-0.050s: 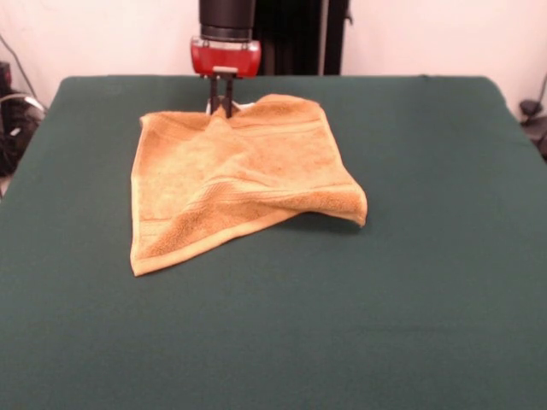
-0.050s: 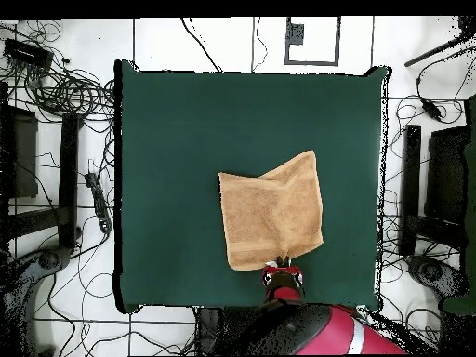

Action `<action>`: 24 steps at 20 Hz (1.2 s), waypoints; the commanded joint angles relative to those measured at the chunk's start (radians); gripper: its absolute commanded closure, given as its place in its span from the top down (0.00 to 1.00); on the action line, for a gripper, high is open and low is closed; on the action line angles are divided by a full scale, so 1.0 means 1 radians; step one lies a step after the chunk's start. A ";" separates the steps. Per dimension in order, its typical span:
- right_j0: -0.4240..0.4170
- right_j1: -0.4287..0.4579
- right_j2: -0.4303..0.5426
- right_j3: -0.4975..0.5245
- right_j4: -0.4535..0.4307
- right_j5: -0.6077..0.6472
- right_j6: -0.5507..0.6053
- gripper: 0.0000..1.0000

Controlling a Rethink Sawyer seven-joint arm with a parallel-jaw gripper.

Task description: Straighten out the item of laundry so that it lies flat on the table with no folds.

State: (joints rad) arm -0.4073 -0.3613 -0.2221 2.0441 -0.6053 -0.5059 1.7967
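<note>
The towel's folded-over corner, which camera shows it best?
The front view: the towel has its right corner doubled into a raised bulge there, while the gripper pinches the far edge. The overhead view shows the towel's outline with a notch along one edge, but no height.

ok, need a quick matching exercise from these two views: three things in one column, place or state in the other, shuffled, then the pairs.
Things:
1. towel
2. gripper
3. table

Place or state:
A. plain dark green, far larger than what lies on it
B. down at the cloth's edge nearest the robot's base, fingers close together on a raised bit of it
C. golden-orange, rumpled, one corner folded over

Pairs: 1-C, 2-B, 3-A
</note>
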 commanded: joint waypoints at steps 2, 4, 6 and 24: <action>0.036 0.195 0.021 0.024 0.036 0.124 0.140 0.00; 0.041 0.209 0.010 0.029 0.041 0.109 0.144 0.00; 0.046 0.222 0.000 0.034 0.045 0.093 0.146 0.00; 0.032 0.303 -0.021 0.040 0.029 0.007 0.144 0.00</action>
State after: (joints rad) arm -0.3862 -0.2712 -0.2950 2.0496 -0.6046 -0.7364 1.7967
